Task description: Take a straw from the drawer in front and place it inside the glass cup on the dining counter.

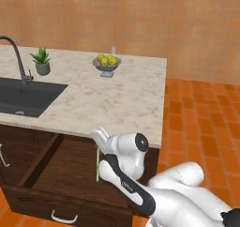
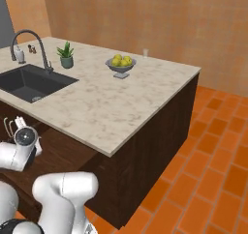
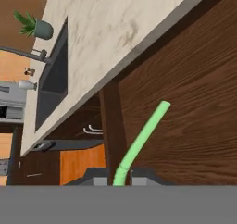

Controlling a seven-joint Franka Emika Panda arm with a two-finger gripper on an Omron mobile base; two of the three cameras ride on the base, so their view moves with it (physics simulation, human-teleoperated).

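Observation:
The wide dark-brown drawer (image 1: 56, 174) stands pulled open under the dining counter (image 1: 117, 99), its silver handle (image 1: 64, 217) at the front. Above its right side my gripper (image 1: 99, 145) is shut on the light-green straw (image 1: 97, 167), which hangs almost upright below the fingers, off the drawer floor. In the hand view the straw (image 3: 143, 137) rises slanting from between the fingertips of the gripper (image 3: 119, 180), against the drawer's wood (image 3: 185, 107). The small clear glass cup (image 1: 113, 50) stands at the far edge of the counter behind the lemon bowl, and it also shows in the right base view (image 2: 145, 52).
A grey footed bowl of lemons (image 1: 107, 62) sits just in front of the cup. A potted plant (image 1: 41, 61), a curved faucet (image 1: 16, 57) and a dark sink (image 1: 23, 97) take up the counter's left. Orange tiled floor (image 1: 197, 118) lies to the right.

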